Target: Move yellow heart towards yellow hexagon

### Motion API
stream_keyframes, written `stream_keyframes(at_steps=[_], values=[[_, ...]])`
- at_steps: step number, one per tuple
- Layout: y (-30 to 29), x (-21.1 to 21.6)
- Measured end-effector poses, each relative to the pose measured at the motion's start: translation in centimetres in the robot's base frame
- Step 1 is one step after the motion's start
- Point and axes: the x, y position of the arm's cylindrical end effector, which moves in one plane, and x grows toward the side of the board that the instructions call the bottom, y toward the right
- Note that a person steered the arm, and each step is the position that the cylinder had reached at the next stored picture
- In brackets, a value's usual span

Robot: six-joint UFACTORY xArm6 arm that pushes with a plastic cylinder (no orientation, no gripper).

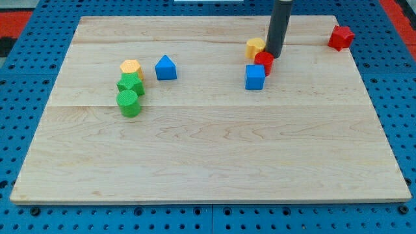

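The yellow heart (255, 47) lies in the upper middle-right of the wooden board, partly hidden by the rod. The yellow hexagon (130, 67) lies at the view's left, far from the heart. My tip (274, 56) rests just right of the yellow heart and just above a red block (264, 62), close to or touching both. A blue cube (255, 77) sits directly below the red block.
A blue block with a pointed top (166, 67) lies right of the yellow hexagon. A green star-like block (130, 84) and a green cylinder (128, 103) sit below the hexagon. A red block (340, 37) lies at the board's (208, 156) top right corner.
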Motion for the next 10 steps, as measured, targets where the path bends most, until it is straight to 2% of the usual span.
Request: stream_keyframes(at_steps=[2, 6, 8, 10], values=[[0.0, -1.0], [-4.6, -2.0], [-11.4, -1.8], [-15.3, -2.4]])
